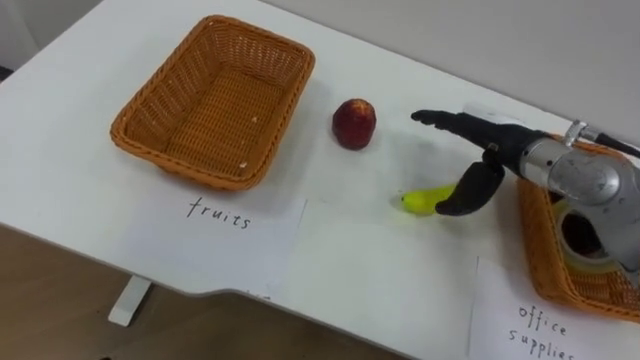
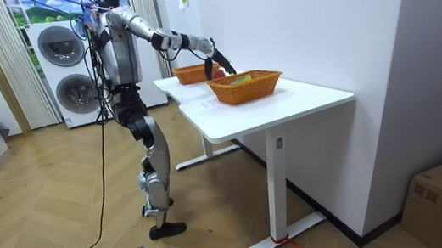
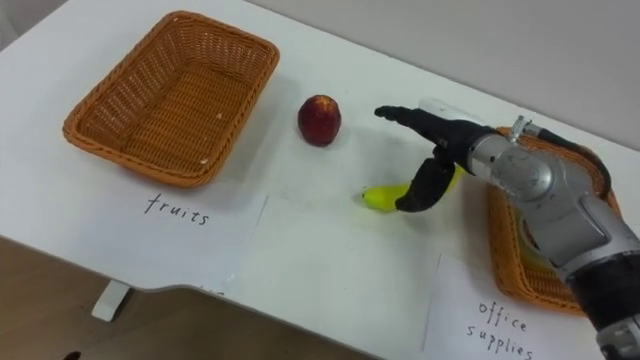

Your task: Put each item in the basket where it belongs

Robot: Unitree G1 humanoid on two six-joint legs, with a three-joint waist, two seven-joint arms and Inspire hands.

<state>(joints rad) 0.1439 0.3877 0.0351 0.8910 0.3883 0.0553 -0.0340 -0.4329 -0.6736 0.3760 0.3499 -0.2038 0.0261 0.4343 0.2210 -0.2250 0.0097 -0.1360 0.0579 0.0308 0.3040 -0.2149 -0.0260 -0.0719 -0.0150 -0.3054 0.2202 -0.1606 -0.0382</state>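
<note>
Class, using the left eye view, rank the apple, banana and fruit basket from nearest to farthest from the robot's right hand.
1. Banana, just under the right hand.
2. Apple, farther left.
3. Fruit basket, far left.

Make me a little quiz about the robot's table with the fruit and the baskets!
1. True or false: the woven orange wicker basket on the robot's left already holds fruit.
2. Fill in: the round red fruit lies on the white ___.
3. Which thing is closest to the robot's right hand? A: the round red fruit. B: the small yellow banana. C: a blue pen.

Key: 1 false, it is empty. 2 table. 3 B, the open hand hangs just over the banana.
</note>
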